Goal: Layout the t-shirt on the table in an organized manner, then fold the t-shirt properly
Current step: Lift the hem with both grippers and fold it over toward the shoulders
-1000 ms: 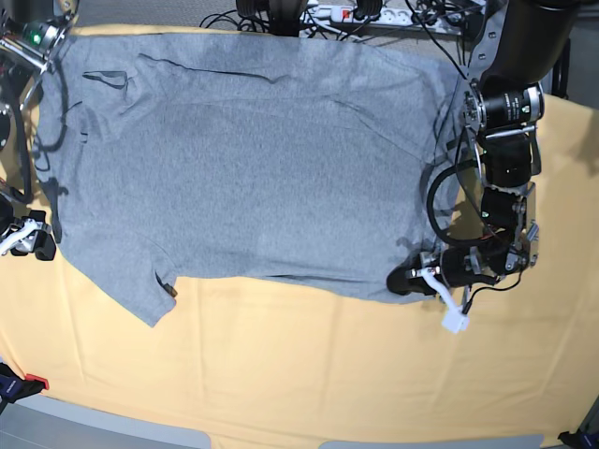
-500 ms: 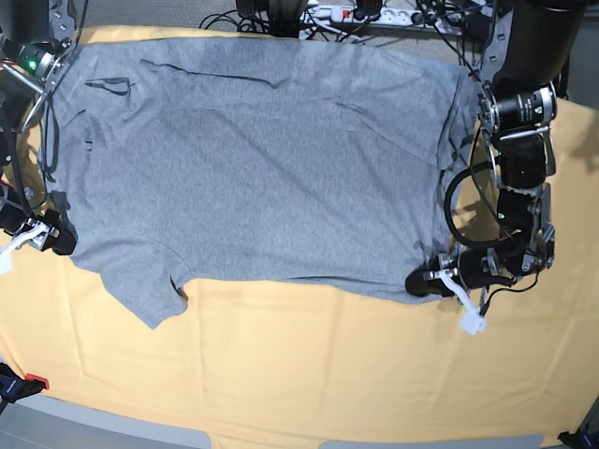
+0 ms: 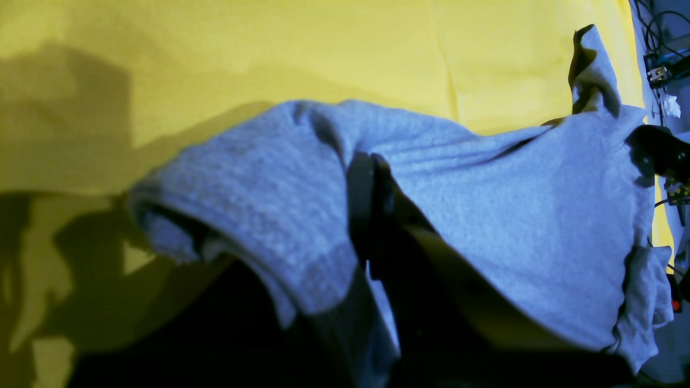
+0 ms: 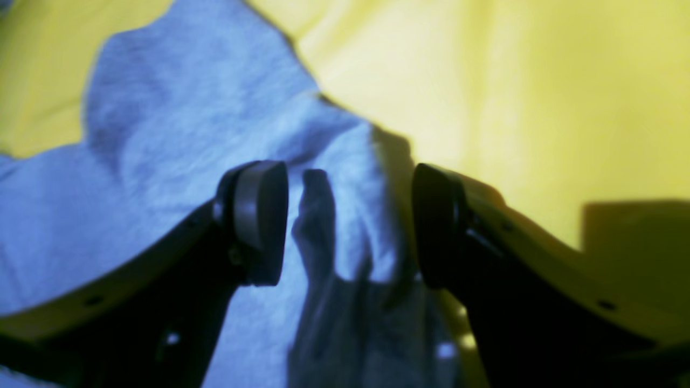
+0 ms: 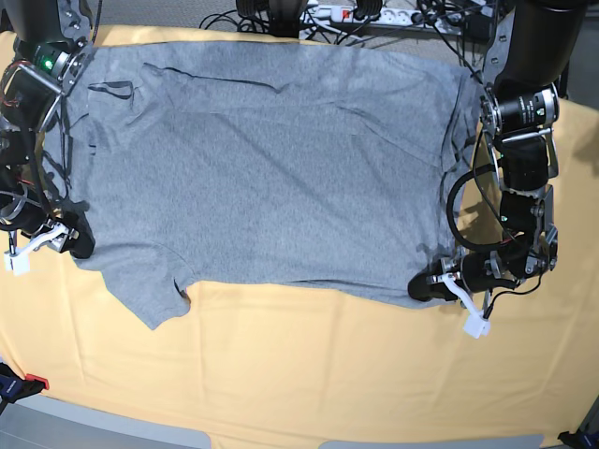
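The grey t-shirt (image 5: 271, 168) lies spread over the table (image 5: 309, 374), plain side up, with its collar (image 5: 108, 87) at the far left and one sleeve (image 5: 150, 295) pointing toward the front. My left gripper (image 5: 426, 285) is shut on the shirt's near right corner. In the left wrist view the fabric (image 3: 485, 205) drapes over its dark fingers (image 3: 372, 215). My right gripper (image 5: 80, 245) sits at the shirt's left edge. Its jaws are open in the right wrist view, with the fingers (image 4: 259, 221) standing either side of a raised fold of the shirt (image 4: 318, 215).
A power strip and tangled cables (image 5: 346, 14) run along the table's back edge. A small red-and-black object (image 5: 23, 382) sits at the front left corner. Bare yellow cloth stretches in front of the shirt down to the table's front edge.
Both grippers have moved to the right in the base view. The left one drew the shirt's corner with it, and the right one came from off the cloth up to the shirt's left edge.
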Available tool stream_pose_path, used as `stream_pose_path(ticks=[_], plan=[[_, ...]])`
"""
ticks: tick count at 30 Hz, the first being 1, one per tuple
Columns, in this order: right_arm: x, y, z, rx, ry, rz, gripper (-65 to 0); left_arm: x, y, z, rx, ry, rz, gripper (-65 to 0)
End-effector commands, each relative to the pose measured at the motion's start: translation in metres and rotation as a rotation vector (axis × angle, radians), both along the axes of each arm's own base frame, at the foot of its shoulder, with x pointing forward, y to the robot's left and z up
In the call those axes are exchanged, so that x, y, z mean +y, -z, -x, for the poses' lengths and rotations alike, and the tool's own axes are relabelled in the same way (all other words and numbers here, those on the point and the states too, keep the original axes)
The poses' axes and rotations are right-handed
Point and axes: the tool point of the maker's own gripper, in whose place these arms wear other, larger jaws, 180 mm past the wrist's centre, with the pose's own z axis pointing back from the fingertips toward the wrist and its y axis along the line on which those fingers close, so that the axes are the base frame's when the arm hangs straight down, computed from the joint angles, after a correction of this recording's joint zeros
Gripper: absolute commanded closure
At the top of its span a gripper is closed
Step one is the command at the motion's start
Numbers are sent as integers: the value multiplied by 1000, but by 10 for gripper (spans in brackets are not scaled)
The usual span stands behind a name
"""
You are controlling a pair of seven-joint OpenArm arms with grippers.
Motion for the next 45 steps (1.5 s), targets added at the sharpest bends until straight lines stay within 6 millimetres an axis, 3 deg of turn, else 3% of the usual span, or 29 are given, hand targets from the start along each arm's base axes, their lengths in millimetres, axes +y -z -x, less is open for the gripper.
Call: stream_pose_path(ticks=[1,4,8,14,27,34,38,45], plan=[[-10,-22,-12,-69,13,20,-372,6,-29,-18,-83,-22,17,0],[-9,-25,-14,-81,15,10,-272,6,-29,-18,-82,-23,18,0],[-3,-24,-16,-88,13,-8,0,5,-30,-18,-88,-21,27,0],[-3,-25,-18,-89,12,-2,0,1,-38,-19,-122,0,52,0],[-11,-71,-55,-175,9,66,0,5,-77,-45,-242,-39,66,0],[-24,-96,-65,-219,21,92,0,6,-97,-63,-314,-54,11,0],[-22,-89,-60,-174,4,89,0,1,-103,-65,-312,-32,6,0],[6,-56,-43,-73,-98,77,0,-33,-80,-34,-154,102,115,0]])
